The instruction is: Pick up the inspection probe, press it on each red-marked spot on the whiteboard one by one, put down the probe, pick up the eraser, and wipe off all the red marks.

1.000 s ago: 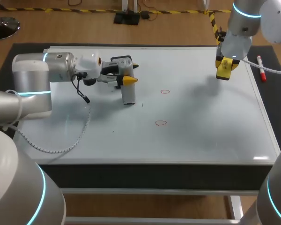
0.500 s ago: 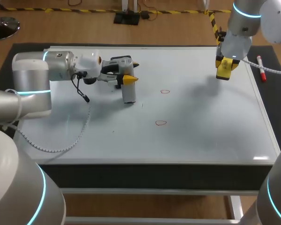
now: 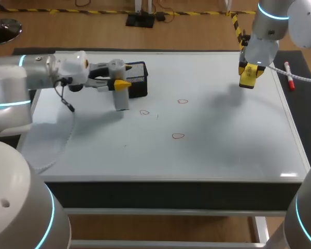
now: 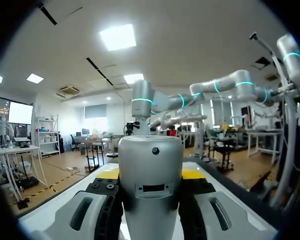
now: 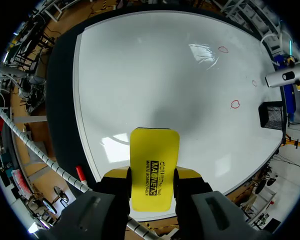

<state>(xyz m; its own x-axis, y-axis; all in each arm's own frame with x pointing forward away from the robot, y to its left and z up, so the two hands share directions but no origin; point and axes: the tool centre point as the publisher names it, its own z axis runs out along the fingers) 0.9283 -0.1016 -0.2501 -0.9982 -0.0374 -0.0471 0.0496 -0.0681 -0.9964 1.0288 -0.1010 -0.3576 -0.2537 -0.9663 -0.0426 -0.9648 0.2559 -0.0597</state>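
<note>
Clamps the inspection probe (image 3: 122, 98) from two sides between the fingers of the left gripper (image 3: 119, 83): a smooth, pale grey cylinder with a rounded top, upright over the whiteboard (image 3: 212, 155), just beside the nearest red mark (image 3: 144, 112). Hard to tell whether its lower end touches the glossy white surface. In the left wrist view, shows a small dark hole and a narrow rectangular slot on the casing, and hides most of both yellow tips.

Pinches the eraser (image 5: 154, 167) in the right gripper (image 3: 247, 79), over the far right part of the board: a flat yellow block with rounded corners, black print across its face, lower end in full view between the black fingers.

Mid-board, a second red mark (image 3: 182, 101) and a third red mark (image 3: 178, 136), thin hand-drawn rings. Behind the probe, a black mesh basket (image 3: 139, 85), partly covered by the gripper.
</note>
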